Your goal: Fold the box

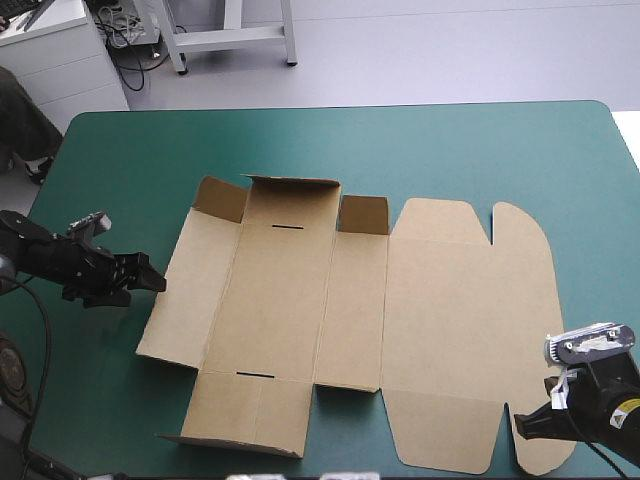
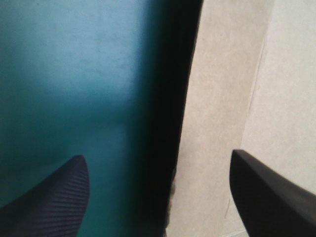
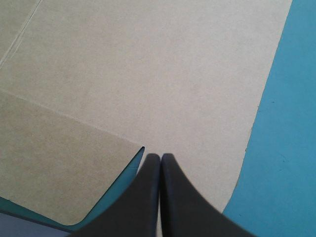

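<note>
Over at the left edge of the box, could easily shove it across the tabletop with left pincer spread wide and right pincer pinched together

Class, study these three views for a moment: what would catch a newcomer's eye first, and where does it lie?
The brown box dominates: a cut sheet spread nearly flat across the middle of the teal-green table, with small flaps standing up along its far edge. The left gripper, fingers open, points at the sheet's left edge. The right gripper, fingers shut, sits at the rounded flap by the near right corner.
</note>
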Robot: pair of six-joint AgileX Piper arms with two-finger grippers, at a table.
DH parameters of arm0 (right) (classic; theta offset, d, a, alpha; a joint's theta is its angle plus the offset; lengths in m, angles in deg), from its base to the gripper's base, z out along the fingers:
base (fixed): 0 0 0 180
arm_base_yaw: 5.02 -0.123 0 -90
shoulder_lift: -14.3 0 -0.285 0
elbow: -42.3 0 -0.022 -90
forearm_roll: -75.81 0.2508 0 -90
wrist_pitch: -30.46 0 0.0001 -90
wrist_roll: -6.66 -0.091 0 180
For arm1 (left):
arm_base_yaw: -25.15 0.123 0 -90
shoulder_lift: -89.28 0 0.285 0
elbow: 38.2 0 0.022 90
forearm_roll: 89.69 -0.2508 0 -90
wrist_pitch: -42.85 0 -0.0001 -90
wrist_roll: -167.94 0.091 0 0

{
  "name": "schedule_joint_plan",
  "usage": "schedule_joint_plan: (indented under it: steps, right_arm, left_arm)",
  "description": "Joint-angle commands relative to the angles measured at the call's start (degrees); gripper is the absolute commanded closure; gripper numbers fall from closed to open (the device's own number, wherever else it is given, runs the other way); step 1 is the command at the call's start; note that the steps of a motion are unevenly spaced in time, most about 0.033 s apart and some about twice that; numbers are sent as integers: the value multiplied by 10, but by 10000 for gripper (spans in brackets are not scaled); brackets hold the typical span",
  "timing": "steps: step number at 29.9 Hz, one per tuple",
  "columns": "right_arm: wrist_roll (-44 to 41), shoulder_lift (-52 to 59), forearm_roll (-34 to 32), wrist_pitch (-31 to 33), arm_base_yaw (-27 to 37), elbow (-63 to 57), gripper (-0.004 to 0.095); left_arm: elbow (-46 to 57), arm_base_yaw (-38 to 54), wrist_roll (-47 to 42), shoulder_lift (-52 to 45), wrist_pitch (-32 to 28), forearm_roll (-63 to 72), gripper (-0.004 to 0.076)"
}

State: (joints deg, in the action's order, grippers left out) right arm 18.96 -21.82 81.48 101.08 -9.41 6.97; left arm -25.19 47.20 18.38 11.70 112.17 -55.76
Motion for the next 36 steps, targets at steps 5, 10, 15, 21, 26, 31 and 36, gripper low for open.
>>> schedule_joint_plan:
  steps: [5,10,15,21,26,31,36]
  right_arm:
    - [2,-5,1,-27,5,12,931]
    - [2,-5,2,-30,5,12,931]
    - [2,-5,1,-31,2,12,931]
    - [1,-5,1,-31,2,12,931]
    - [1,-5,1,-31,2,12,931]
    - [1,-5,1,-31,2,12,931]
    - [1,-5,1,-30,2,12,931]
  left_arm:
    - [44,-1,41,-23,55,75,165]
    - [81,-20,72,-23,55,95,165]
    - [88,-65,98,-21,55,104,165]
    - [88,-94,112,-21,55,105,167]
    - [84,-92,107,-21,55,106,241]
    - [62,-92,79,-21,54,106,449]
    - [52,-92,67,-21,54,104,627]
